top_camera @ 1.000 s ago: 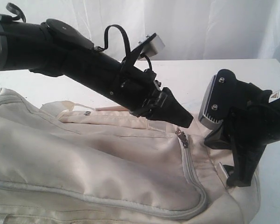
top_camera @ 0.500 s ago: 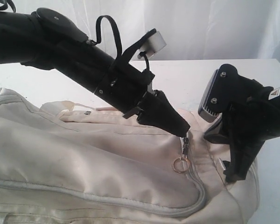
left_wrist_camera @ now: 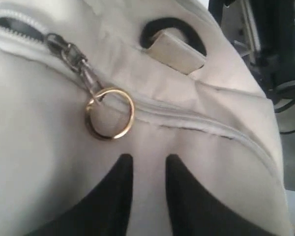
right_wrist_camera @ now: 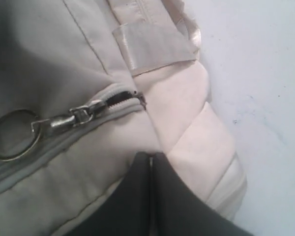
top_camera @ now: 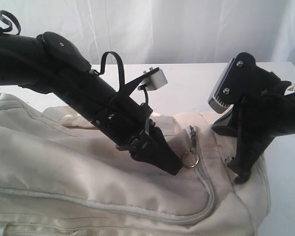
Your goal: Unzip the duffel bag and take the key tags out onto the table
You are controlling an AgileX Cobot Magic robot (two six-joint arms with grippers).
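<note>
The cream duffel bag (top_camera: 64, 162) lies across the white table (top_camera: 196, 93). Its grey zipper slider sits near the bag's right end, with a gold ring (top_camera: 190, 158) hanging from the pull. My left gripper (top_camera: 175, 169) rests on the fabric just left of that ring. In the left wrist view the left gripper (left_wrist_camera: 147, 160) is open over bare fabric, a short way from the ring (left_wrist_camera: 109, 113). My right gripper (top_camera: 238, 178) is on the bag's end. It is shut, (right_wrist_camera: 150, 155), with puckered fabric pinched at its tips. The key tags are hidden.
A webbing tab in a black D-ring (left_wrist_camera: 173, 29) sits at the bag's end beside the right arm. Bare table (right_wrist_camera: 265, 73) lies beyond that end. White curtains hang behind the table.
My left gripper has moved away from the zipper pull, closed a little, and dropped down to the left onto the fabric. The ring hangs free. The right gripper has shifted slightly up and left.
</note>
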